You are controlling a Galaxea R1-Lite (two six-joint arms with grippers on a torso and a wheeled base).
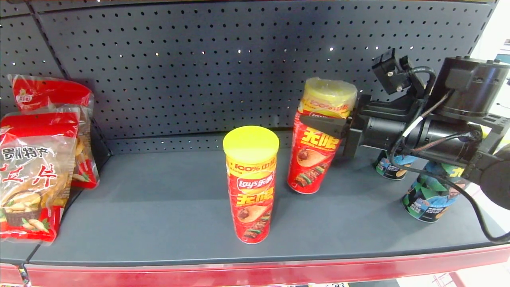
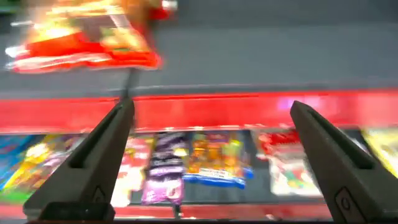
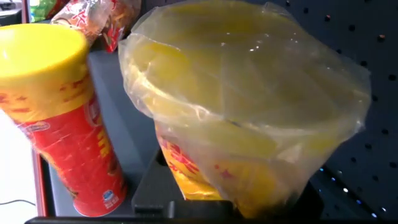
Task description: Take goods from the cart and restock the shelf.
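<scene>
Held can: a red chip can (image 1: 314,155) with a yellow lid under clear film, toward the back of the shelf (image 1: 159,207); it leans slightly, top toward the robot's right; base down at the board, contact unclear.
Right gripper (image 1: 323,124): clamped on the can's upper part, just below the lid; one dark finger crosses the label.
Second can (image 1: 251,183): same kind, upright, nearer the red front rail (image 1: 239,273), just beside the held one, apart from it.
Left gripper (image 2: 211,106): jaws spread wide, nothing between them; before the red rail, blurred packets below.
Surroundings: snack bags (image 1: 36,159) at the shelf's left end; dark green cans (image 1: 428,199) at the right, behind the arm; pegboard (image 1: 199,59) at the back.
</scene>
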